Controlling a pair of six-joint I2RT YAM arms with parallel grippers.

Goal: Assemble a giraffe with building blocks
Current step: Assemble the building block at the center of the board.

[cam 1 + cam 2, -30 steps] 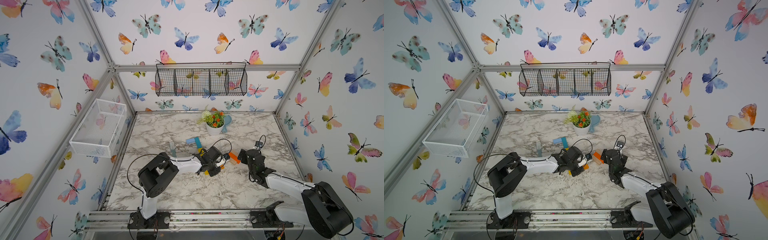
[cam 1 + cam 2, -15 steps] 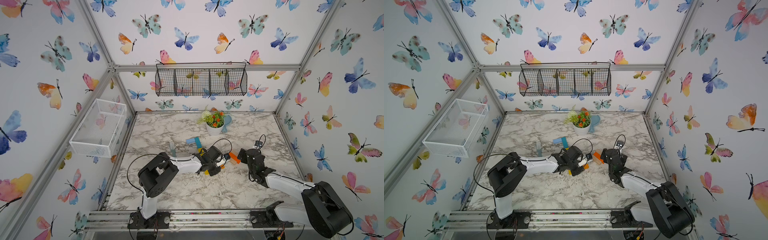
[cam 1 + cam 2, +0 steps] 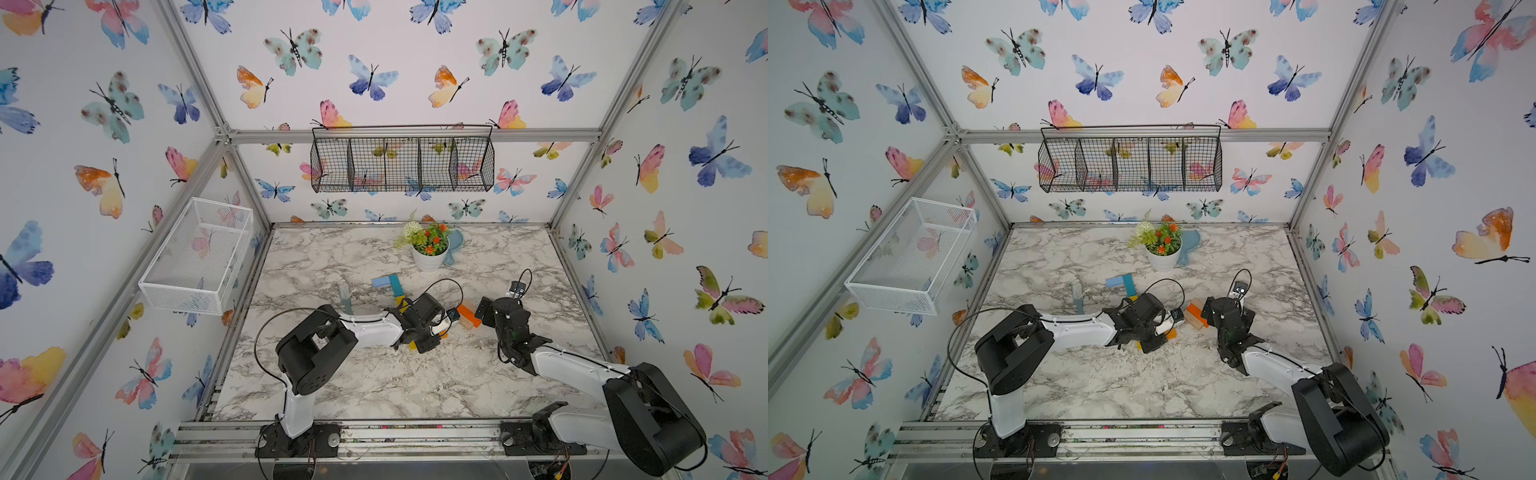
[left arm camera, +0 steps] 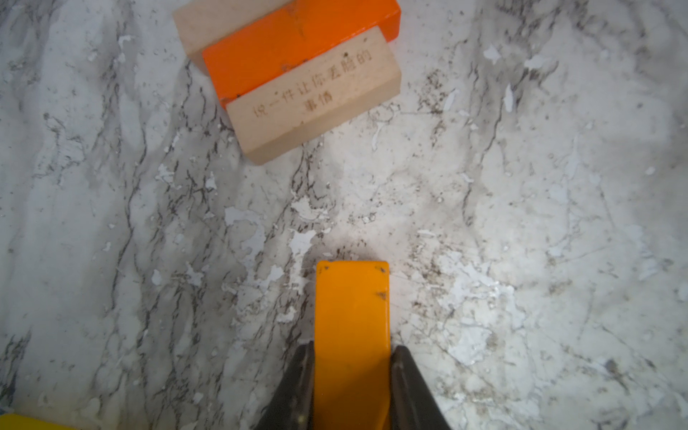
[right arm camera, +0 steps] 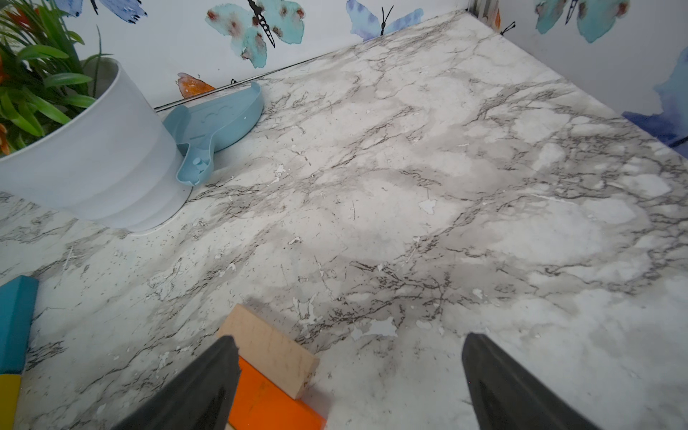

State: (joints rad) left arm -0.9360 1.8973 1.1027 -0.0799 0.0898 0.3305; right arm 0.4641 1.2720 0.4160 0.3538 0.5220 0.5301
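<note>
Head and neck looked laid: light-blue block [image 3: 381, 281] touching teal block [image 3: 395, 286] near the flower pot [image 3: 429, 259]. Farther from the pot, the left hand [image 4: 353, 348] gripped an orange-yellow block [image 4: 352, 298]; the right hand [image 5: 348, 337] gaped wide over a loose orange block [image 4: 283, 44] and plain-wood block [image 4: 316, 100] — body and legs not yet built.

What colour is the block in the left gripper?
The block is amber, best seen in the left wrist view.
</note>
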